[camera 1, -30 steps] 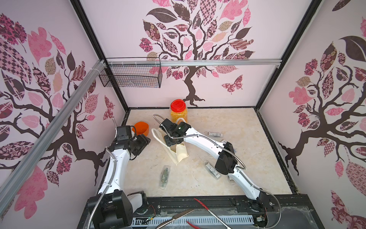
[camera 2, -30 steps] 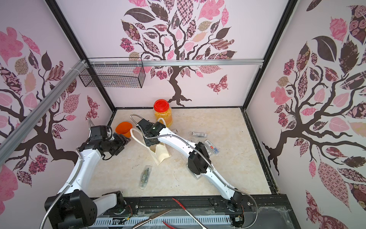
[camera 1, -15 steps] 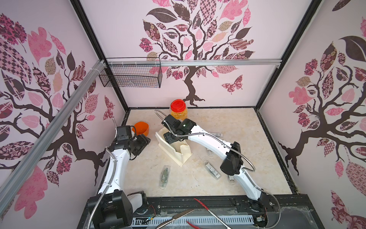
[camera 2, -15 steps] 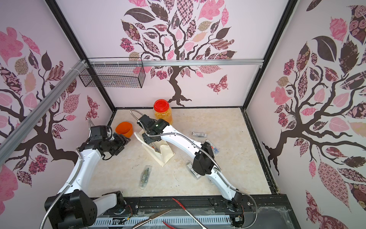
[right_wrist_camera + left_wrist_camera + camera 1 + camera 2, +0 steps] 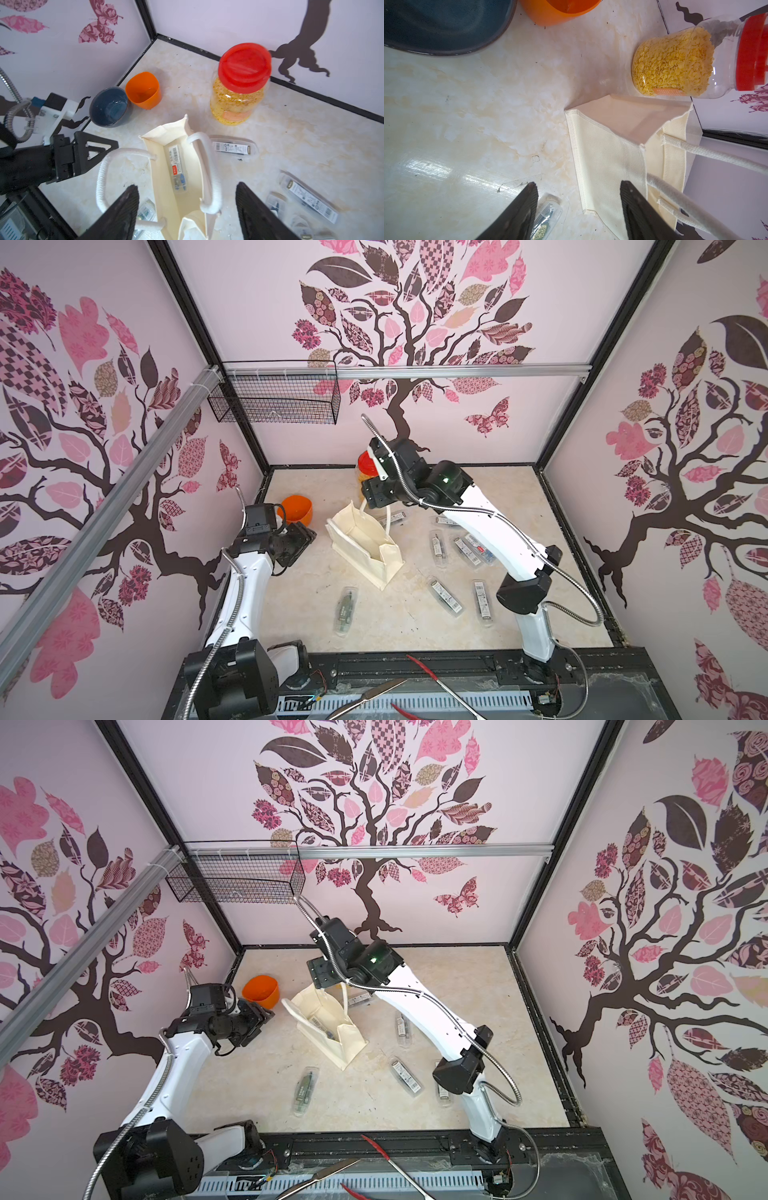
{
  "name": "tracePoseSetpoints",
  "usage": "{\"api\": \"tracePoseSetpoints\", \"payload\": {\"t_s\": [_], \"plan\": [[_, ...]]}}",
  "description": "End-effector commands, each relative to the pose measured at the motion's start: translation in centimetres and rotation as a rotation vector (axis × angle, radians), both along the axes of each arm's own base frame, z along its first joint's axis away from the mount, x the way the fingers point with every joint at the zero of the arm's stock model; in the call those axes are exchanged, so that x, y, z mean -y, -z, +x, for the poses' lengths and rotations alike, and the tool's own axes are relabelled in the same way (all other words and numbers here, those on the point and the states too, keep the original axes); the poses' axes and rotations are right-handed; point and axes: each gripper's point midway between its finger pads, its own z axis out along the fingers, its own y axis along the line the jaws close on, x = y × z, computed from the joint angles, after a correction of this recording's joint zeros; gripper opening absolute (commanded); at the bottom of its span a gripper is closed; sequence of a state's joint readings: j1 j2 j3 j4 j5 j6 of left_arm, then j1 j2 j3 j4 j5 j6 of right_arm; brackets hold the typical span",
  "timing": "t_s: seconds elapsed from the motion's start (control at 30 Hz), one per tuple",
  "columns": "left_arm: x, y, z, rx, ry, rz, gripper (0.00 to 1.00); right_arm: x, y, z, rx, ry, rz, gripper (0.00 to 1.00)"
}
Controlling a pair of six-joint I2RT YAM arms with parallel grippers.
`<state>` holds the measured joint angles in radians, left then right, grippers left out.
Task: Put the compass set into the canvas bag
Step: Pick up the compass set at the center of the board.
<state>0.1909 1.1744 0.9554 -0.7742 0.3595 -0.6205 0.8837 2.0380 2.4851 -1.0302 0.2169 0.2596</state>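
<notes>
Right wrist view: compass set (image 5: 177, 168) inside canvas bag (image 5: 159, 166), lengthwise along it.

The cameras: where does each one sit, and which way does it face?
Top views: high over the arms' bases, looking down on the table; left hand and right hand show.
Left wrist: low, facing the canvas bag side-on and the jar; its open fingers show.
Right wrist: above the bag, looking in at a compass set; its open fingers and the left hand show.
Shared: both wrist views show bag, jar, orange cup, blue bowl.
</notes>
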Motion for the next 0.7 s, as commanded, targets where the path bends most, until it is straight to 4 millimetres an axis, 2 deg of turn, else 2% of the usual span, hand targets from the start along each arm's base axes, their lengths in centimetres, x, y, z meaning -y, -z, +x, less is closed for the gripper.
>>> {"api": "tracePoseSetpoints", "payload": {"t_s": [0.0,0.2,0.27,0.33,0.47,0.53,0.67], "plan": [[-0.2,-2.2,0.6,0.064,0.010,0.031,0.67,5.4,-1.5,0.7,0.034,0.064,-0.062,0.76],[-0.2,-2.0,0.5,0.060,0.012,0.036,0.67,12.9,4.0,2.3,-0.093,0.177,-0.104,0.76],[-0.2,-1.8,0.5,0.054,0.013,0.038,0.67,15.1,6.6,2.4,-0.141,0.215,-0.116,0.76],[-0.2,-1.6,0.5,0.051,0.017,0.040,0.67,17.0,10.1,2.0,-0.216,0.256,-0.145,0.76],[-0.3,-0.9,0.4,0.038,0.020,0.049,0.67,17.8,16.9,0.0,-0.356,0.272,-0.188,0.77],[-0.3,-0.6,0.4,0.029,0.023,0.049,0.67,18.2,19.7,-0.8,-0.409,0.287,-0.212,0.77],[0.2,0.4,0.5,0.023,0.037,0.030,0.67,18.3,23.8,-1.9,-0.505,0.301,-0.235,0.77]]}}
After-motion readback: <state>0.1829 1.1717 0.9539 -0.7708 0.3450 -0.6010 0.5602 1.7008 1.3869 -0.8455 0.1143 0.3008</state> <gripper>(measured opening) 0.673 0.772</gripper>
